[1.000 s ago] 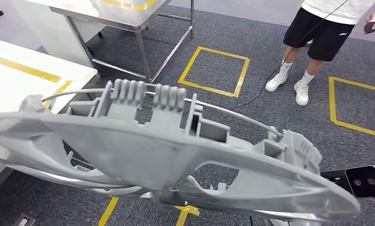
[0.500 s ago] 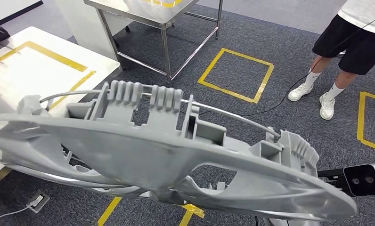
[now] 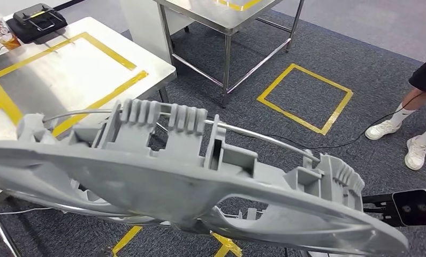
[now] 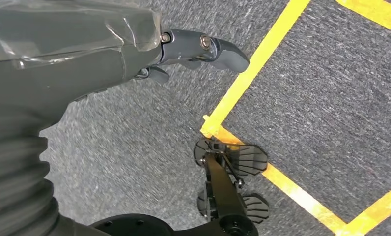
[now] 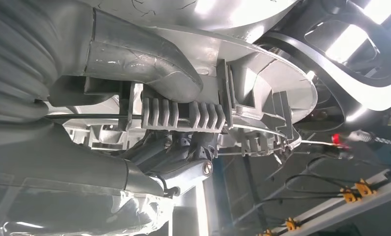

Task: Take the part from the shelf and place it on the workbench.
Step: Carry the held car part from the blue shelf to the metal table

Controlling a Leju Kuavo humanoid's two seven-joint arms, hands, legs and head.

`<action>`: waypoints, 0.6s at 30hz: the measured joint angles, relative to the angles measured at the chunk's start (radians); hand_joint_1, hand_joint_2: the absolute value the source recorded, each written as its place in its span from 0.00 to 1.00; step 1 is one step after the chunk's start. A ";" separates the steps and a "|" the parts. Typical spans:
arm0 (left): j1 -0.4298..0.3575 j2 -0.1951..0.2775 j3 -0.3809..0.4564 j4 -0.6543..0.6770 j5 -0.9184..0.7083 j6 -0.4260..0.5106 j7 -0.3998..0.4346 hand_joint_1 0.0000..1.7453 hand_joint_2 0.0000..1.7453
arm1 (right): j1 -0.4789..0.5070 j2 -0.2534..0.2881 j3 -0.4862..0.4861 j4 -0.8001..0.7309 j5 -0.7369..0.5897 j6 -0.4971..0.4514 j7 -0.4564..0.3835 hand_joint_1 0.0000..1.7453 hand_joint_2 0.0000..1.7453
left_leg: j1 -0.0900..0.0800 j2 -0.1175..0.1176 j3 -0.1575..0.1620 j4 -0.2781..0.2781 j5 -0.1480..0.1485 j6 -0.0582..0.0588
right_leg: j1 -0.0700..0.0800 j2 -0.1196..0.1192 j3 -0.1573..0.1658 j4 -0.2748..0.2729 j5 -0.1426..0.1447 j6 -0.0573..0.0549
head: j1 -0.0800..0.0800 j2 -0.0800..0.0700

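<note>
The right hand (image 5: 149, 147) has its thumb over a ribbed section of the part (image 3: 189, 182) and its darker fingers (image 5: 183, 172) curled up from beneath, so the fingers are holding the part. The left hand (image 4: 134, 49) hangs over the carpeted floor (image 4: 134, 137); its fingers (image 4: 218, 49) reach out with nothing in them, and how wide they stand I cannot tell.

In the head view the part, a large grey moulded piece with ribs, openings and a thin metal rod along its back, is carried in the air close under the camera, spanning nearly the full width. Past its upper left end lies the workbench (image 3: 152, 64), a pale metal surface marked with yellow tape. A second steel table (image 3: 200, 13) stands further off, and a person's legs (image 3: 414, 134) are at the right edge.

By my reading, the pick from the shelf is done. What remains is bringing the part over the surface, lowering it and letting go.
</note>
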 joint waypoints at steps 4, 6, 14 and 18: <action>0.008 0.003 0.000 0.000 -0.002 0.002 0.000 0.00 1.00 | -0.001 0.002 0.000 0.000 0.000 0.000 0.000 1.00 1.00 | 0.004 0.024 -0.016 0.025 -0.017 -0.016 | 0.003 -0.030 0.006 -0.002 -0.002 -0.031 | -0.003 0.000; 0.007 0.004 0.000 0.000 -0.003 0.003 0.000 0.00 1.00 | -0.001 0.004 0.000 0.000 0.000 0.000 0.000 1.00 1.00 | 0.002 0.081 -0.065 0.127 -0.067 -0.021 | 0.007 -0.047 0.011 -0.002 -0.006 -0.042 | -0.007 0.000; 0.003 0.010 0.009 0.000 -0.023 0.005 0.002 0.00 1.00 | 0.001 0.004 0.000 0.000 0.000 0.000 -0.002 1.00 1.00 | -0.021 0.169 -0.044 0.056 -0.004 0.023 | 0.037 -0.128 0.027 -0.003 -0.025 -0.055 | -0.008 0.000; 0.002 0.018 0.017 -0.001 -0.037 0.006 0.010 0.00 1.00 | 0.007 0.005 0.000 -0.001 0.000 0.001 -0.007 1.00 1.00 | -0.031 0.159 -0.019 0.003 0.004 0.037 | 0.036 -0.161 0.037 -0.009 -0.031 -0.042 | -0.007 0.000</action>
